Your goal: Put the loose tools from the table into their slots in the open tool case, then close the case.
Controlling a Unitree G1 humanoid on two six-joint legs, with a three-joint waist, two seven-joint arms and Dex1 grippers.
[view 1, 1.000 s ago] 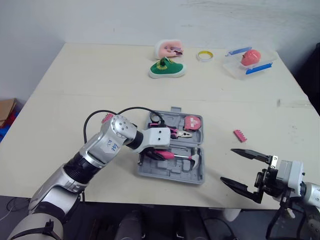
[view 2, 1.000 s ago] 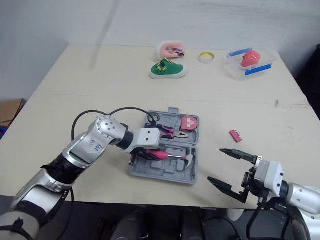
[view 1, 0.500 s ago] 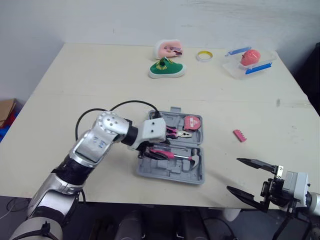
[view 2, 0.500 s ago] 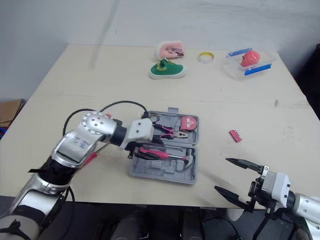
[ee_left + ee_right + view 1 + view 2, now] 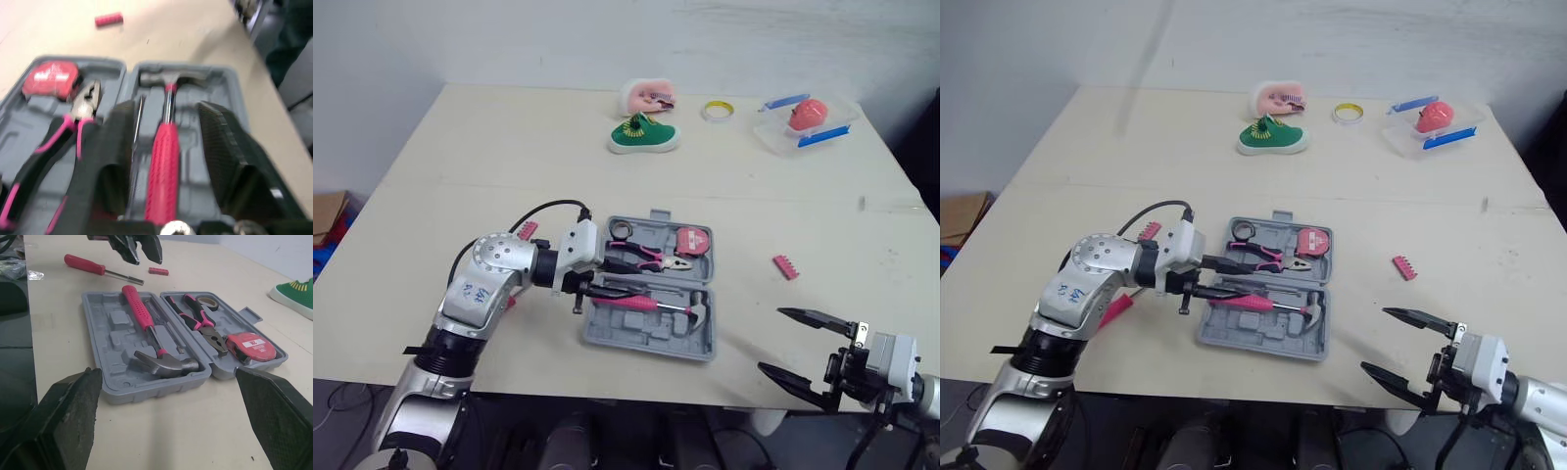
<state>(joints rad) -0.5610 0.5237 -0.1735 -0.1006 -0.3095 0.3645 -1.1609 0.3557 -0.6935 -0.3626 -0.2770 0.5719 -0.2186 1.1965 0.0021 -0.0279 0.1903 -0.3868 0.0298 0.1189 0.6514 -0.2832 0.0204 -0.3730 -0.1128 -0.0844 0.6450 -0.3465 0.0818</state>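
**Grey case open, loose screwdriver half hidden**

My left forearm covers most of the red screwdriver (image 5: 1116,311) in the head views. The right wrist view shows it whole, lying on the bench (image 5: 509,147) just beside the tool case (image 5: 651,338). Hammer (image 5: 651,305), pliers (image 5: 646,258) and tape measure (image 5: 690,240) sit in their slots. A thin shaft next to the hammer I cannot identify. My left tool (image 5: 164,107) hangs spread and empty at the case's left edge, the hammer's handle seen between its fingers. My right tool (image 5: 801,345) gapes wide over the bench near its front edge. Since a second ago the left tool has drawn back from over the hammer, and the right has sunk lower.
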